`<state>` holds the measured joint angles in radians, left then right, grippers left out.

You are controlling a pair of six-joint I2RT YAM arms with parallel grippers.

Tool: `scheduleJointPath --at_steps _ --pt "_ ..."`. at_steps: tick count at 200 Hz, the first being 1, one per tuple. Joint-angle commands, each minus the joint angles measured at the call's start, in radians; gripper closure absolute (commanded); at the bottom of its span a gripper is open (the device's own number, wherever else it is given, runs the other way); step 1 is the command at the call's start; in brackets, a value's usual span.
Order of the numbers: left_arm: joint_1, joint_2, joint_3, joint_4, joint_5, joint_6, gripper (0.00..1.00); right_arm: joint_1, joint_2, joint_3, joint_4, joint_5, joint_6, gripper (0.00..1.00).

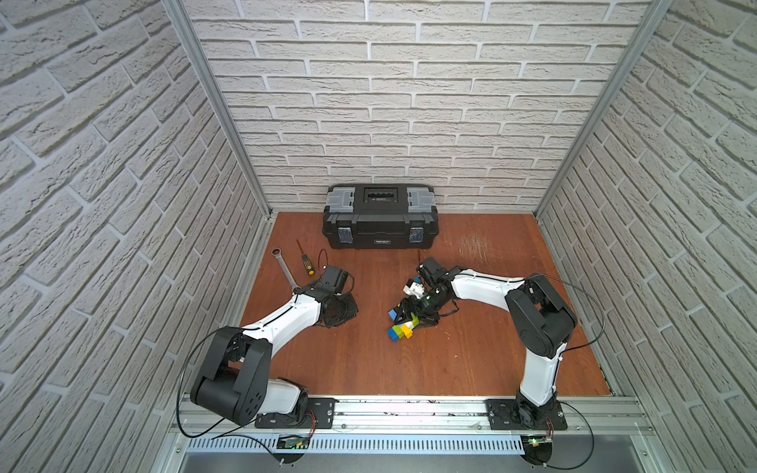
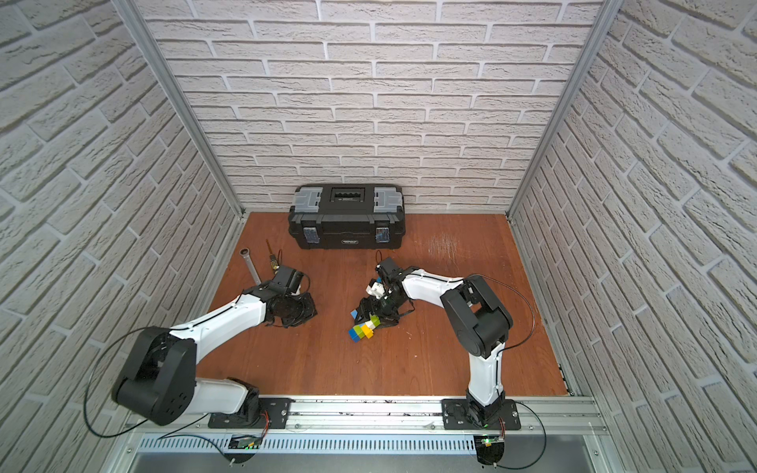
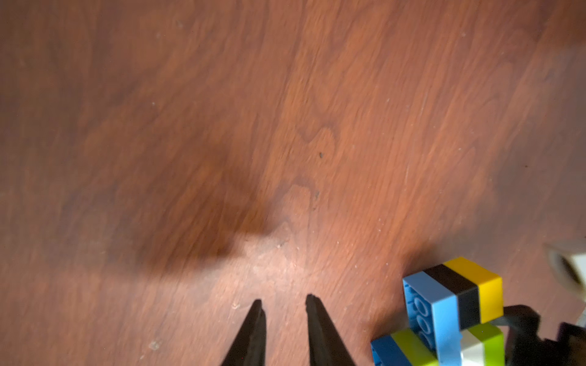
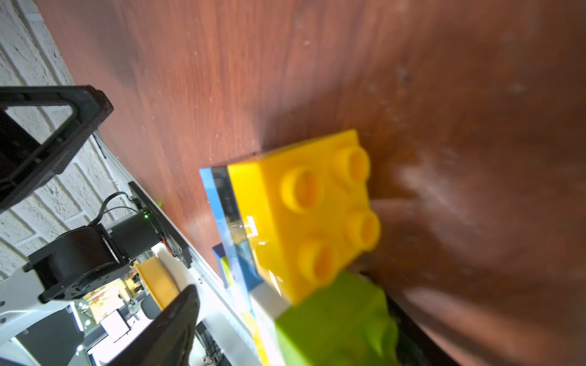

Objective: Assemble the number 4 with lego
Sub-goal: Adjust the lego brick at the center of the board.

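Note:
The number 4 (image 1: 402, 330) (image 2: 363, 327) is a joined lego figure of blue, black, yellow, lime green and white bricks, resting on the wooden table near its middle. My right gripper (image 1: 409, 318) (image 2: 372, 313) straddles the figure's far end. In the right wrist view the yellow studded brick (image 4: 304, 215) and a green brick (image 4: 336, 320) sit between the spread jaws, and one finger (image 4: 177, 320) stands apart from them. My left gripper (image 1: 342, 309) (image 3: 283, 302) hovers to the left of the figure (image 3: 453, 310), its tips slightly apart and holding nothing.
A black-and-grey toolbox (image 1: 381, 223) stands against the back wall. A yellow-tipped screwdriver (image 1: 305, 261) and a grey metal tube (image 1: 285, 270) lie at the back left, close behind the left arm. Brick-pattern walls enclose three sides.

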<state>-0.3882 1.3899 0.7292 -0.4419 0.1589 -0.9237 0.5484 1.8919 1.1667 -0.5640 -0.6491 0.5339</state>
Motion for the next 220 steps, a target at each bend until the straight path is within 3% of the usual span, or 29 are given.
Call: scheduleJointPath --at_steps 1,37,63,88,150,220 --pt "-0.012 0.03 0.031 0.025 0.004 0.014 0.74 -0.019 -0.061 -0.021 -0.065 0.091 -0.037 0.15" --pt "-0.02 0.087 0.098 0.035 0.005 0.026 0.75 0.022 -0.203 -0.07 -0.155 0.332 -0.015 0.12" --pt "-0.035 0.156 0.158 0.059 0.014 0.019 0.77 0.157 -0.265 -0.093 -0.202 0.535 0.058 0.11" --pt "-0.064 0.227 0.222 0.074 0.023 0.016 0.78 0.275 -0.219 -0.06 -0.232 0.669 0.127 0.12" --pt "-0.111 0.367 0.312 0.129 0.013 0.007 0.81 0.343 -0.095 0.038 -0.267 0.752 0.156 0.15" --pt "-0.179 0.39 0.277 0.154 -0.003 -0.005 0.83 0.265 -0.132 -0.007 -0.265 0.767 0.127 0.15"
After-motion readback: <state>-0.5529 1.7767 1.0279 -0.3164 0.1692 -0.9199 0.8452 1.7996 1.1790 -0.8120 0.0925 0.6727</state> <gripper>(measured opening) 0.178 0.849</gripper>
